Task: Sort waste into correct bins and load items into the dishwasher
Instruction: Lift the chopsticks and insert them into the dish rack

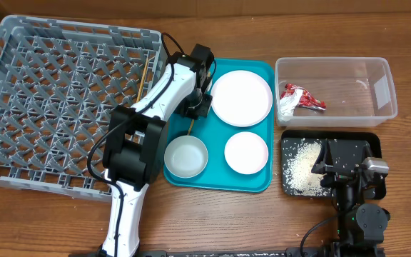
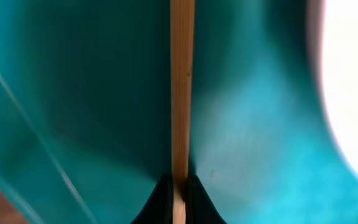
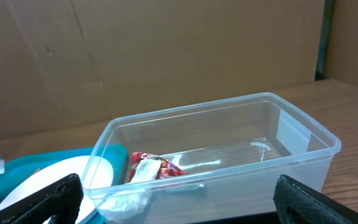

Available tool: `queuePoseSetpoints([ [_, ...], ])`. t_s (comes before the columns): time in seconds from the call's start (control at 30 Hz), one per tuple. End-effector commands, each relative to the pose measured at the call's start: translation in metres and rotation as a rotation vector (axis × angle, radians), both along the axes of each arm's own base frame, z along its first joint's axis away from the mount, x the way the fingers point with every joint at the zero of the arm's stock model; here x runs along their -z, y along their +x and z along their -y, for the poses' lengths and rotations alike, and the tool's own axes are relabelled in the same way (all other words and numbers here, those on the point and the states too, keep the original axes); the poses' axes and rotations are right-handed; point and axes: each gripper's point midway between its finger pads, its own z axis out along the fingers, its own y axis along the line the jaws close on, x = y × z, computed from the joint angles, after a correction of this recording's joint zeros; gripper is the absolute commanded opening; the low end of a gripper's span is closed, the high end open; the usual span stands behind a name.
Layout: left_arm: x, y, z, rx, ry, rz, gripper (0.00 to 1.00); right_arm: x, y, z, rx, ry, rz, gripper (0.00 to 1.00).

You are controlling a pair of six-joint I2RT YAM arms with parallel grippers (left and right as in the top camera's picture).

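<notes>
Teal tray (image 1: pixel 216 180) from overhead carries the big plate (image 1: pixel 241 98), small dish (image 1: pixel 246 152) and bowl (image 1: pixel 185 157); the wrapper (image 1: pixel 302 98) lies in the clear tub (image 1: pixel 352 93), rice (image 1: pixel 298 168) in the black tray (image 1: pixel 302 135). Left wrist view: the left claw (image 2: pixel 179 199) is clenched on a chopstick (image 2: pixel 181 93) over the tray. Right wrist view: the right claw (image 3: pixel 179 214) gapes, released. Loading looks underway; next, lift the stick clear and carry it to the grey rack (image 1: pixel 48 107).

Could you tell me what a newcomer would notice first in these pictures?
Probably the bright teal tray in the middle, carrying a plate, a dish and a bowl, with the big grey rack to its left. Next, the left gripper pinching a chopstick over the tray, and the red-and-white wrapper in the clear tub at right.
</notes>
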Motion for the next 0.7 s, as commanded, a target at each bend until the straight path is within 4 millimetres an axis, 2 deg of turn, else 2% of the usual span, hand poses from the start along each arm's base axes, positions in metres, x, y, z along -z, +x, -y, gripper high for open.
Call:
queuePoseSetpoints([
  [0.0, -0.034, 0.012, -0.003, -0.038, 0.002, 0.041, 0.04, 0.001, 0.000, 0.001, 0.008, -0.008, 0.007, 1.00],
  [0.17, -0.124, 0.023, -0.030, -0.057, 0.027, 0.192, 0.04, 0.001, 0.000, 0.001, 0.008, -0.008, 0.007, 1.00],
  [0.23, -0.159, 0.022, -0.043, 0.007, 0.024, 0.259, 0.04, 0.001, 0.000, 0.001, 0.008, -0.008, 0.007, 1.00],
  [0.33, -0.192, 0.015, -0.073, 0.022, 0.081, 0.313, 0.04, 0.001, 0.000, 0.001, 0.008, -0.008, 0.007, 1.00],
  [0.4, -0.202, 0.008, -0.096, -0.011, 0.135, 0.312, 0.04, 0.001, 0.000, 0.001, 0.008, -0.008, 0.006, 1.00],
  [0.5, -0.200, 0.000, -0.118, -0.061, 0.139, 0.263, 0.04, 0.001, 0.000, 0.001, 0.008, -0.008, 0.006, 1.00],
  [0.67, -0.160, -0.010, -0.145, -0.120, 0.137, 0.139, 0.04, 0.001, 0.000, 0.001, 0.008, -0.008, 0.007, 1.00],
])
